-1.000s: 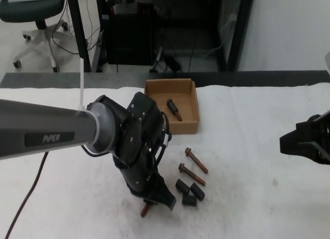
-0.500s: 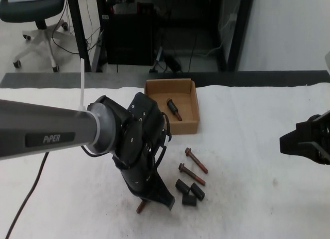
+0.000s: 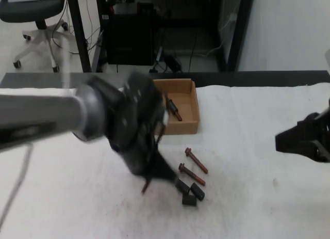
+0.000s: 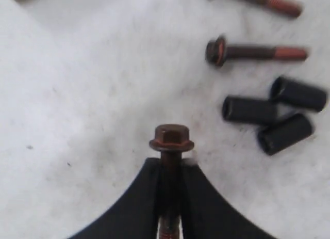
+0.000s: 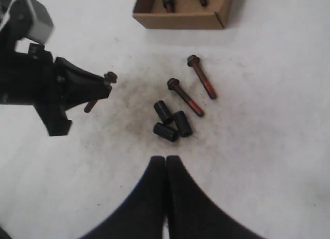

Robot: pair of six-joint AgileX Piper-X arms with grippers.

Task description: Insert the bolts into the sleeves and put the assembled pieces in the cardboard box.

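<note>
Raised off the white cloth (image 3: 247,197) since a second ago, the left gripper (image 4: 170,165) hangs with its fingers closed on a bolt (image 4: 171,142), gripped by the shank with the head out. Just to its right lie three black sleeves (image 3: 190,191) and two loose bolts (image 3: 197,161), and the cardboard box (image 3: 178,128) farther back holds two assembled pieces (image 3: 174,109). At far right, the right gripper (image 5: 166,164) hovers closed and empty.
</note>
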